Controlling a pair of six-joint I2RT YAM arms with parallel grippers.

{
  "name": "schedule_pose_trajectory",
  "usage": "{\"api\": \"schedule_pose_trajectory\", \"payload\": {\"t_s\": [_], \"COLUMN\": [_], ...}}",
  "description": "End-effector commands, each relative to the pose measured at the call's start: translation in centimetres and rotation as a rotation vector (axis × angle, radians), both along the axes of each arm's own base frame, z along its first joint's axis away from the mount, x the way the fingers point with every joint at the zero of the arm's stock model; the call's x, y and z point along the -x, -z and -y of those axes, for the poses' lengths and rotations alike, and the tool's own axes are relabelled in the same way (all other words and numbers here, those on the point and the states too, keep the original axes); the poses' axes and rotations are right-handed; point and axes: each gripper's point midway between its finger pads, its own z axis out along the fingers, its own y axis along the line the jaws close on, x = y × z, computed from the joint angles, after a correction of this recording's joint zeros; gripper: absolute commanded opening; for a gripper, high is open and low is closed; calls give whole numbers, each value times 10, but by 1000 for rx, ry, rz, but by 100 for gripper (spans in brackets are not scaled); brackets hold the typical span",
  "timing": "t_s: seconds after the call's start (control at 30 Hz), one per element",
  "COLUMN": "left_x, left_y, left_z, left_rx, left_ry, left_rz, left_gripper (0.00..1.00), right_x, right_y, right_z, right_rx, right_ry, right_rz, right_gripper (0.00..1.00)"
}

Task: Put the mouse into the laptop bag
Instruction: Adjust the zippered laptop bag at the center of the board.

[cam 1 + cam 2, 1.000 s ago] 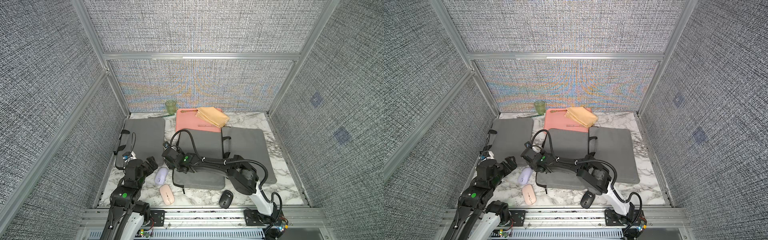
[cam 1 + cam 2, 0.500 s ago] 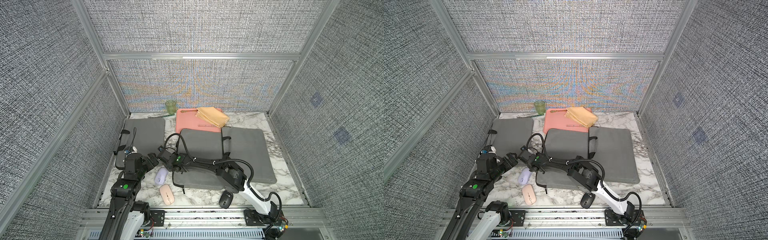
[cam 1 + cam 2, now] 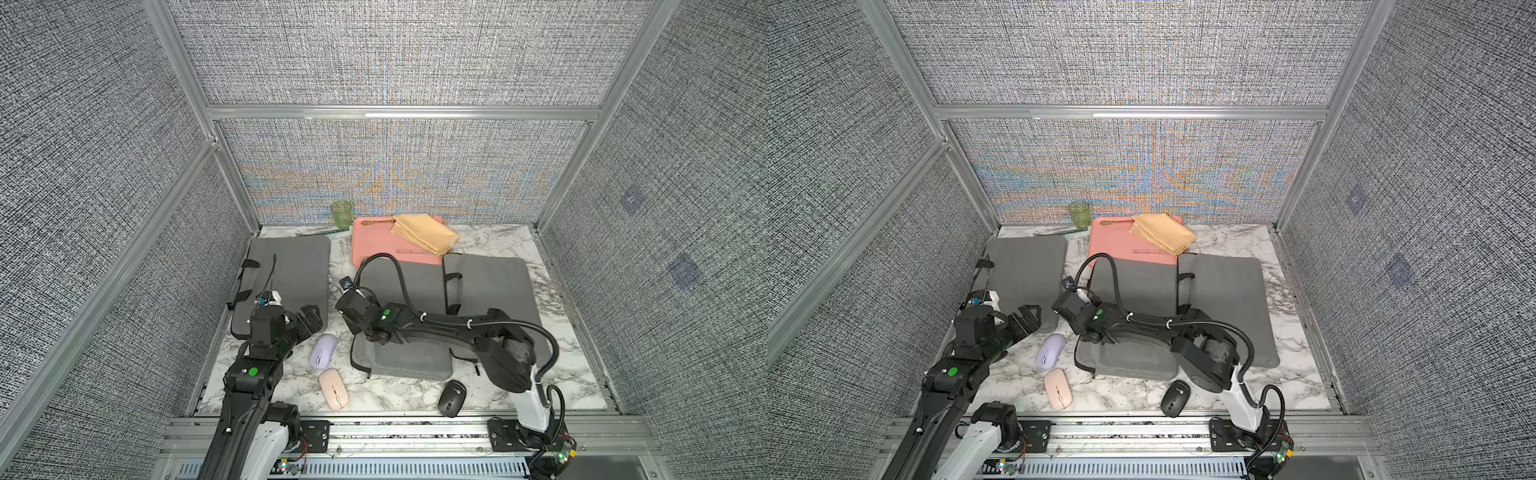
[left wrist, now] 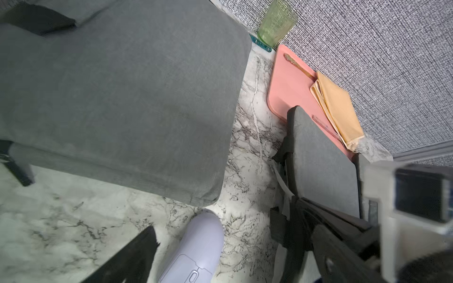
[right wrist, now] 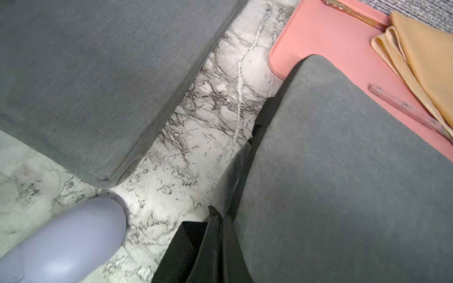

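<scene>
Lying beside the spread left tool [image 3: 309, 325] is the lilac mouse [image 3: 323, 351], near the right tool [image 3: 372, 335] pinching the laptop bag [image 3: 424, 291].

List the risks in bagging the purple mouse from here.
The right gripper is shut at the edge of the middle laptop bag; thin fabric may slip free. The open left gripper hovers by the purple mouse; its rounded shell could squirt out toward the pink mouse.

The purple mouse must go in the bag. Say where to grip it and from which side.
Probably from above, jaws across the purple mouse at its narrow middle, on the long flanks. It lies flat, domed and elongated; both flanks look free, while the pink mouse crowds its near end.
</scene>
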Motion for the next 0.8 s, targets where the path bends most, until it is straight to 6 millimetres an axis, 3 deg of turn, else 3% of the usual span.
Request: {"api": "schedule_pose_trajectory", "payload": {"t_s": [0.0,0.07,0.17,0.27,0.5,0.7,0.77], "left_x": [-3,-2,-2,-4,-19,-50,-63], "left_y": [-4,4,16,26,35,57,66], "left_z": [25,34,47,62,96,115,127], "left_rx": [104,155,203,218,213,235,247], "left_ry": [105,139,178,227,288,270,281], "left_rz": [50,39,22,7,-25,-92,-126], "left_gripper": [99,99,100,99,98,98,98], "right_x": [-16,-18,-19,-22,-24,-25,-18], "right_y": [-5,17,45,58,74,79,90], "right_z": [45,74,102,120,119,129,142], "right_rx": [-112,-200,-309,-342,-343,-359,-334], "right_ry": [194,269,334,403,419,468,492], "right_rz": [-1,-89,-176,-195,-239,-228,-234], "right_gripper": [0,0,0,0,0,3,7]}}
